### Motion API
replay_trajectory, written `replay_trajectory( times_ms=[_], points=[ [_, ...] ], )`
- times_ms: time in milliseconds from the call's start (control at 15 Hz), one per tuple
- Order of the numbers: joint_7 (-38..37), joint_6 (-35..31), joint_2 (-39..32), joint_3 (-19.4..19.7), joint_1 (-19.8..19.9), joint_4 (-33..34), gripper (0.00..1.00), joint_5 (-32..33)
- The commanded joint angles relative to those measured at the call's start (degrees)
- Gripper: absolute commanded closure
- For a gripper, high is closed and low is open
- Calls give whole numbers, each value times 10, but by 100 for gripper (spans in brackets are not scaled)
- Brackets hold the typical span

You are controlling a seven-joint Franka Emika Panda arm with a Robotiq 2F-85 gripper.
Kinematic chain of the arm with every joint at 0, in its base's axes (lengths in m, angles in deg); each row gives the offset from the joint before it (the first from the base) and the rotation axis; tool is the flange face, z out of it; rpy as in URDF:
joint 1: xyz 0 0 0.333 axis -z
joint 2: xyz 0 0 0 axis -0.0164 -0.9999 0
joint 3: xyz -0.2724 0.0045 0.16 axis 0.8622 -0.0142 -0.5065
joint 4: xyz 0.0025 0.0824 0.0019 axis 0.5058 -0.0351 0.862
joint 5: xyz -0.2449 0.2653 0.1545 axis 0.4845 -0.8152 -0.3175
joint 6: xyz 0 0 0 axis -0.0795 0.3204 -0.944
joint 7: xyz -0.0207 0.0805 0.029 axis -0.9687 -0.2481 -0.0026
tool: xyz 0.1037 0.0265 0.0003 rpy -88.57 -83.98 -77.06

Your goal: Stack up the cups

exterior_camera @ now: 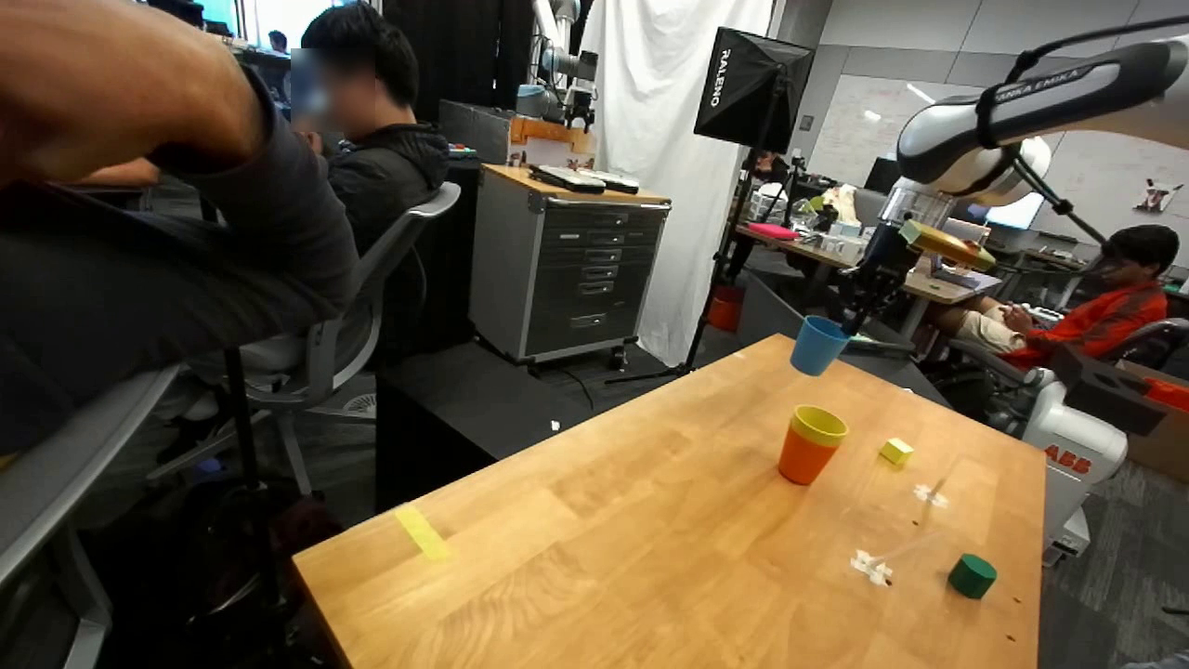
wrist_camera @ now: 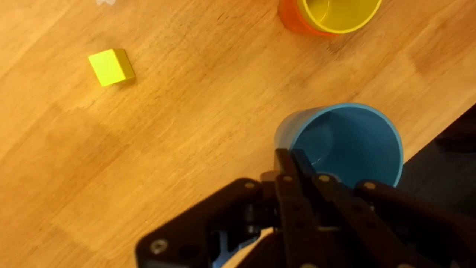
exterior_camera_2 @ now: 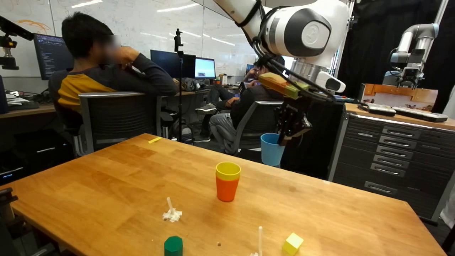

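Observation:
My gripper (wrist_camera: 290,152) is shut on the near wall of the blue cup (wrist_camera: 357,145), one finger inside the rim and one outside. The blue cup is held in the air, mouth up and slightly tilted, in both exterior views (exterior_camera: 817,348) (exterior_camera_2: 272,151). The orange cup (exterior_camera: 806,457) stands upright on the table. The yellow-green cup (exterior_camera: 819,426) sits inside it with only its upper band showing. The orange cup (exterior_camera_2: 227,189) and yellow-green cup (exterior_camera_2: 228,173) also show in an exterior view. The wrist view shows them at its top edge, apart from the blue cup.
A yellow cube (exterior_camera: 896,452) lies on the wooden table (exterior_camera_2: 106,192), also in the wrist view (wrist_camera: 108,68). A dark green block (exterior_camera: 973,576) stands near a table edge. Two thin upright sticks are taped down with white tape (exterior_camera: 871,567). A table edge (wrist_camera: 438,136) runs beside the blue cup.

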Motion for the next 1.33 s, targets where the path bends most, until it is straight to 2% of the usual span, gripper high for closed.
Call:
replay_trajectory(
  times_ms=[0,600,867,1067,1267],
  points=[
    [75,-7,112,-14,6,-137,99,-7],
    [210,-36,255,-12,-2,-362,99,-13],
    [250,-95,300,-10,-11,-470,99,-14],
    [252,-153,301,-10,-17,-507,99,-23],
    [256,-173,308,-16,-17,-522,99,-44]
  ],
)
